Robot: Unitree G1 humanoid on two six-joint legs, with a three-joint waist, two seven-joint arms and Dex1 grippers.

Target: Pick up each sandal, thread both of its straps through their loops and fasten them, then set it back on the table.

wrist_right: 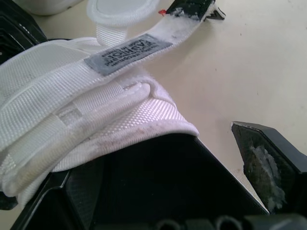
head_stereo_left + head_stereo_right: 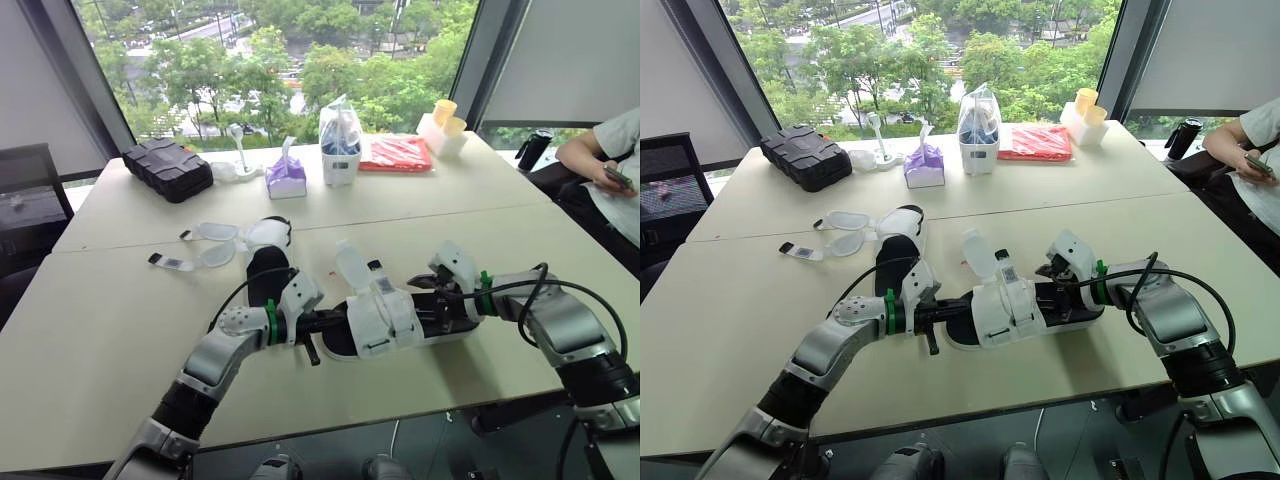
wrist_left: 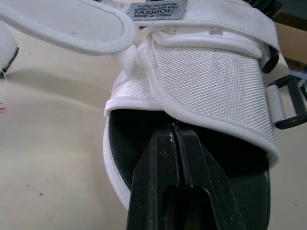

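Now sandal (image 2: 1005, 305) seemingly mid-fastening: left end effector (image 3: 173, 129) closed at one end, right end effector (image 2: 1058, 288) spread at other; next likely thread loose strap (image 2: 976, 252).

The near sandal (image 2: 385, 320) is laid on the table (image 2: 120, 330). The second sandal (image 2: 262, 250) is placed just behind it, to its left; a bag (image 2: 340, 130) is set far behind it.

Silver-black arms (image 2: 225, 350) (green wrist rings (image 2: 270, 320))
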